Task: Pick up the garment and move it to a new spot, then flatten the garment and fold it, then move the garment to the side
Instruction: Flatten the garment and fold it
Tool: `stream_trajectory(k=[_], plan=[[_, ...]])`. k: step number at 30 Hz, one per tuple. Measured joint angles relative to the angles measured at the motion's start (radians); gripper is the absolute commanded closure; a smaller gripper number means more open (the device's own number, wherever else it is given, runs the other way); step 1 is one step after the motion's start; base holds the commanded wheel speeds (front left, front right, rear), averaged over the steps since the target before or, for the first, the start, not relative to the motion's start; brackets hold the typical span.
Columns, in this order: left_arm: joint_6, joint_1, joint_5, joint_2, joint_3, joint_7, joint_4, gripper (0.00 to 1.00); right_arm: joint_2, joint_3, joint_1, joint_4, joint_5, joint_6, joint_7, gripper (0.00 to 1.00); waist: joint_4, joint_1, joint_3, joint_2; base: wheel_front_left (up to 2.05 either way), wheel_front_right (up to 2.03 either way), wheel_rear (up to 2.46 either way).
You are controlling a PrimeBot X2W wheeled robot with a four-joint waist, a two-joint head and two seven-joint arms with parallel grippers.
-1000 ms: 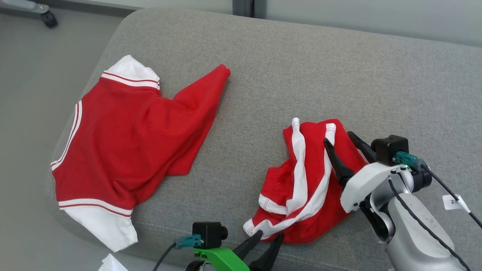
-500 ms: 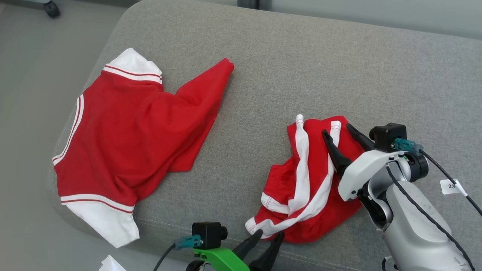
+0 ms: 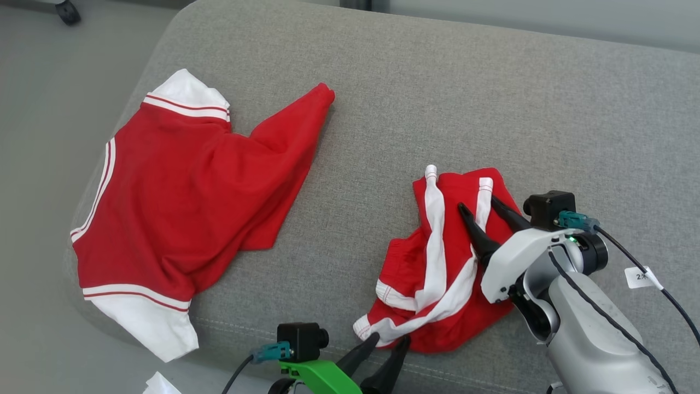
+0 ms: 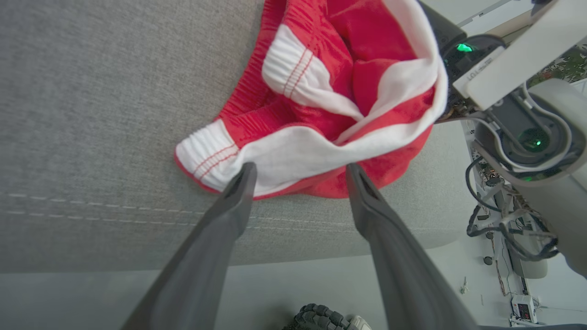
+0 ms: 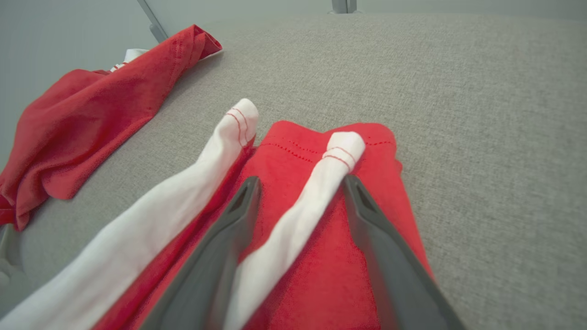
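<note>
Where it lies, the red garment (image 3: 407, 268) is crumpled.

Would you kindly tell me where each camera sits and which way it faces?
Head view: on the head, looking down at the grey cushion, red top and crumpled garment; left claw and right claw show.
Left wrist view: along the open left claw toward the crumpled garment's near edge; right arm at the side.
Right wrist view: along the open right claw, straddling the garment's white stripe.
All three share the crumpled garment.
</note>
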Motion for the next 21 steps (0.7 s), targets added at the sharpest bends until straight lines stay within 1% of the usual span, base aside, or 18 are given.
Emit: stream_trajectory(k=[1, 3, 4, 7, 8, 9, 10, 13, 16, 18, 21], plan=[[0.0, -0.001, 0.0, 0.0, -0.001, 0.0, 0.0, 0.0, 0.001, 0.001, -0.002, 0.002, 0.003, 0.0, 0.0, 0.15, -0.001, 0.0, 0.003, 0.0, 0.0, 0.0, 0.0], [0.0, -0.002, 0.0, 0.0, -0.003, 0.0, 0.0, 0.0, 0.001, 0.001, -0.011, 0.009, 0.006, 0.0, -0.001, 0.25, -0.003, 0.0, 0.008, 0.0, 0.0, 0.0, 0.0], [0.0, -0.002, 0.0, 0.0, -0.005, 0.0, 0.0, 0.0, 0.001, 0.001, -0.015, 0.013, 0.007, 0.0, -0.002, 0.47, -0.003, 0.0, 0.009, 0.0, 0.0, 0.0, 0.0], [0.0, -0.003, 0.0, 0.0, -0.009, 0.0, 0.0, 0.0, 0.001, 0.002, -0.027, 0.02, 0.015, 0.0, -0.006, 0.7, -0.002, 0.0, 0.011, 0.0, 0.0, 0.0, 0.0], [0.0, -0.004, -0.002, 0.0, -0.01, 0.0, 0.0, 0.0, 0.001, 0.003, -0.032, 0.022, 0.018, 0.0, -0.01, 0.93, -0.001, 0.0, 0.012, 0.0, 0.0, 0.0, 0.0], [0.0, -0.005, -0.003, 0.0, -0.01, 0.0, 0.0, 0.0, 0.001, 0.003, -0.036, 0.023, 0.021, 0.0, -0.013, 0.93, 0.0, 0.0, 0.013, 0.0, 0.0, 0.0, 0.0], [0.0, -0.005, -0.003, 0.0, -0.01, -0.004, 0.0, 0.0, 0.001, 0.003, -0.04, 0.025, 0.022, 0.0, -0.018, 0.97, 0.002, 0.0, 0.013, 0.0, 0.0, 0.0, 0.0], [0.0, -0.005, -0.008, 0.0, -0.008, -0.007, 0.002, 0.0, 0.001, 0.003, -0.047, 0.033, 0.023, 0.0, -0.027, 0.95, 0.006, 0.0, 0.013, 0.0, 0.0, 0.0, 0.0], [0.0, -0.005, -0.039, 0.0, -0.001, -0.009, 0.009, 0.0, 0.001, 0.005, -0.05, 0.045, 0.03, 0.0, -0.04, 0.93, 0.009, 0.0, 0.008, 0.0, 0.0, 0.0, 0.0], [0.0, -0.001, -0.075, 0.0, 0.016, -0.017, 0.004, 0.0, 0.0, 0.013, -0.05, 0.054, 0.031, 0.0, -0.046, 0.94, 0.009, 0.0, 0.001, 0.0, 0.0, 0.0, 0.0], [0.0, 0.016, -0.163, 0.0, 0.04, -0.017, -0.019, 0.0, 0.001, 0.027, -0.05, 0.062, 0.031, 0.0, -0.048, 0.93, 0.005, 0.0, -0.008, 0.0, 0.0, 0.0, 0.0]])
